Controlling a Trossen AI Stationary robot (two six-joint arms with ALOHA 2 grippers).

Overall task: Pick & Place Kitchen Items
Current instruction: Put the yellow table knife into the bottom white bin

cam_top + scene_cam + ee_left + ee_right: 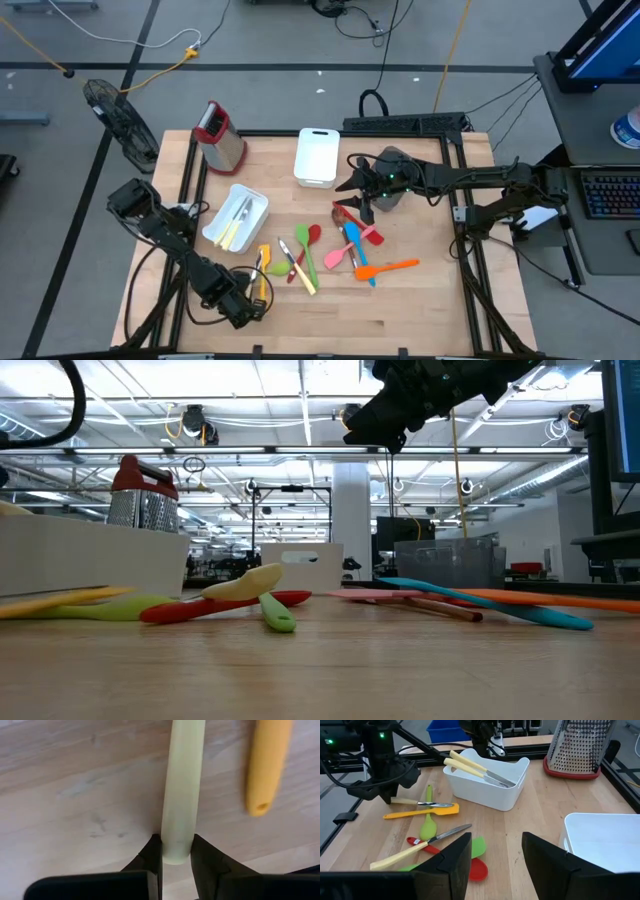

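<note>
Several colourful utensils (345, 250) lie on the wooden table (420, 310). My left gripper (176, 857) is low at the near left, shut on a piece of pale-yellow-handled cutlery (182, 785) lying flat. Its metal blade (437, 805) shows in the right wrist view. A yellow spatula (265, 765) lies right beside it. My right gripper (495, 855) hangs open well above the table's middle (352, 195) with nothing between its fingers. My left gripper pinches the free end of the pale-yellow handle (176, 847) between its two fingers (152, 855), one on each long side. The fingers come steeply from above and stand across the handle. The cutlery lies flat on the table.
A white bin (235, 218) holding more pale-handled cutlery stands just beyond the left gripper. A second white bin (317, 157) is at the far middle. A steel grater with a red top (218, 135) stands at the far left. The near part of the table is bare wood.
</note>
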